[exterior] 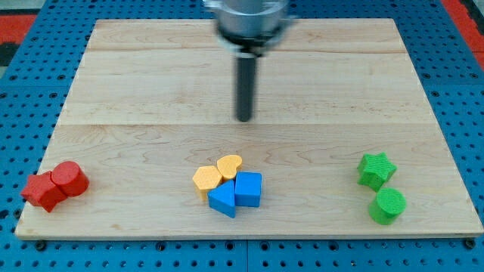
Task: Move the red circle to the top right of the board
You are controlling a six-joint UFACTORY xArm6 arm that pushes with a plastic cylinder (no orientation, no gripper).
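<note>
My tip (pixel 244 119) — a bare rod end effector, holding nothing — hangs mid-table; the red circular wooden block (pixel 70 178) sits far lower-left, touching a red star-shaped block (pixel 42 191) — a careless push could drag both.

- My tip (pixel 244 119) stood on bare desk (pixel 151 83) near the frame's centre, well apart from every block.
- The whole upper half of the desk lay open, including the upper right corner.
- The red circle (pixel 70 178) sat at the lower left, touching a red star (pixel 43 191) on its left side; its upper and right sides were free.
- A tight cluster blocked the lower middle: yellow hexagon (pixel 206 179), yellow heart (pixel 229 165), blue cube (pixel 248 189) and another blue block (pixel 222 199).
- A green star (pixel 376 169) and green circle (pixel 389 205) stood at the lower right.
- Open lanes ran between the three groups.
</note>
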